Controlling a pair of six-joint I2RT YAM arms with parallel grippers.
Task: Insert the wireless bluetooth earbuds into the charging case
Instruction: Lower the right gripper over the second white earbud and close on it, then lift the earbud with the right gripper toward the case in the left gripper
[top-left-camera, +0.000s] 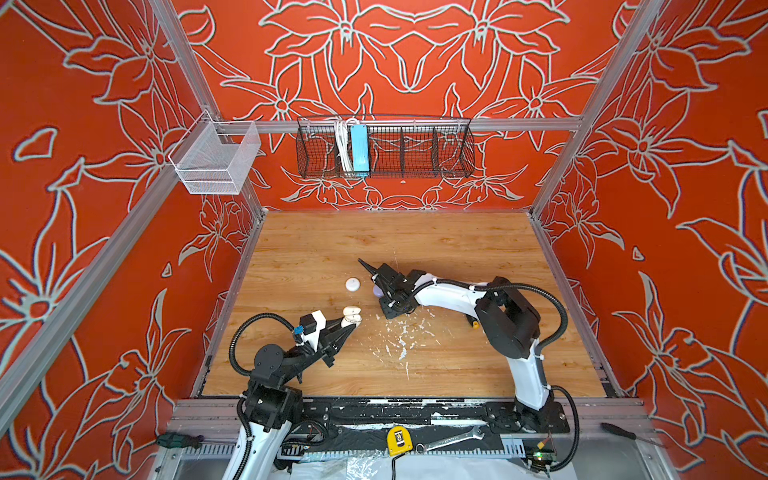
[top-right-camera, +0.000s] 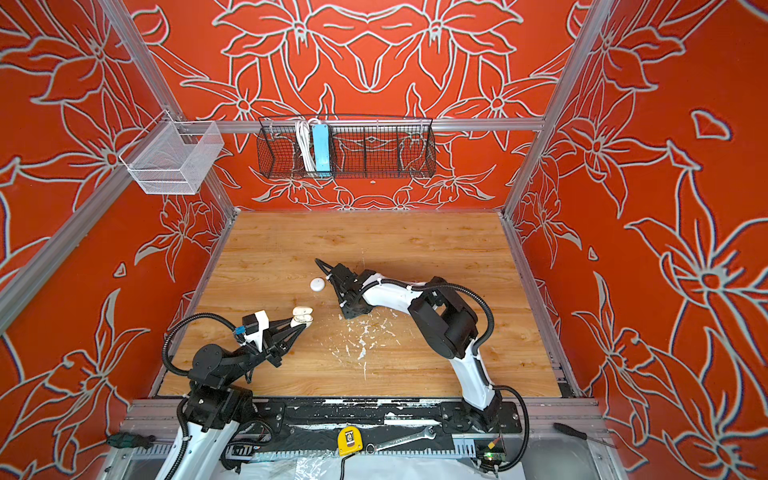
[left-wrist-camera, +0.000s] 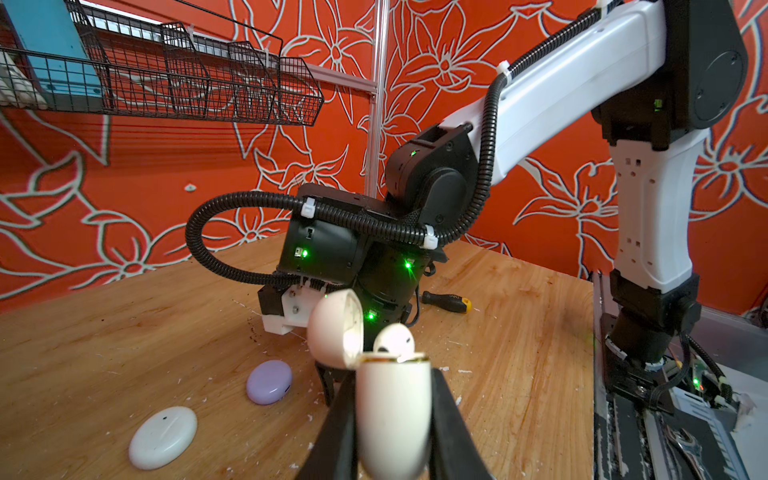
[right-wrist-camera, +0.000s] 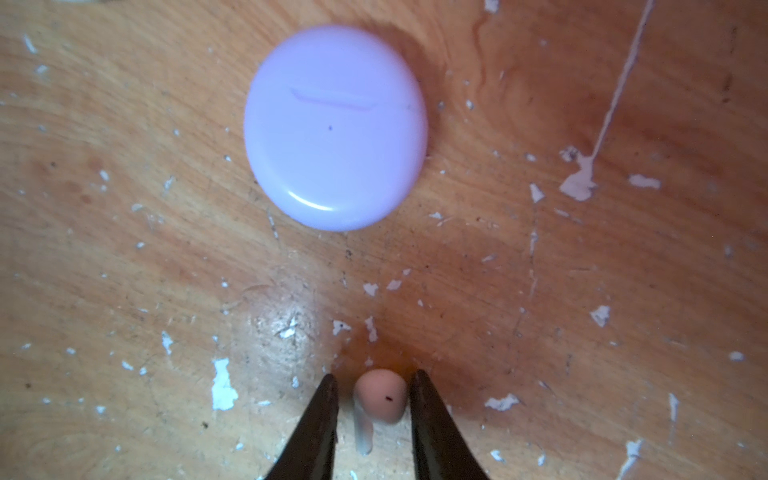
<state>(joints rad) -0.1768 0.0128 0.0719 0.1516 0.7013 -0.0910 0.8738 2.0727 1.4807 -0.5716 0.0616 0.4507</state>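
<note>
My left gripper (left-wrist-camera: 392, 374) is shut on the cream charging case (left-wrist-camera: 392, 415), held upright with its lid (left-wrist-camera: 334, 328) flipped open. One white earbud (left-wrist-camera: 394, 340) sits in it. Both top views show this case (top-left-camera: 351, 314) (top-right-camera: 302, 316) at the left fingertips. My right gripper (right-wrist-camera: 374, 382) points down at the table, open, with a cream stemmed earbud (right-wrist-camera: 380, 397) lying between its fingers; a thin gap shows on the stem side. In both top views the right wrist (top-left-camera: 395, 291) hides those fingers.
A shut lavender round case (right-wrist-camera: 336, 126) (left-wrist-camera: 269, 381) lies just beyond the right fingers. A shut white round case (top-left-camera: 352, 284) (left-wrist-camera: 163, 436) lies to its left. White paint flecks (top-left-camera: 399, 336) dot the table's middle. A yellow-ended screwdriver (left-wrist-camera: 446, 302) lies behind the right arm.
</note>
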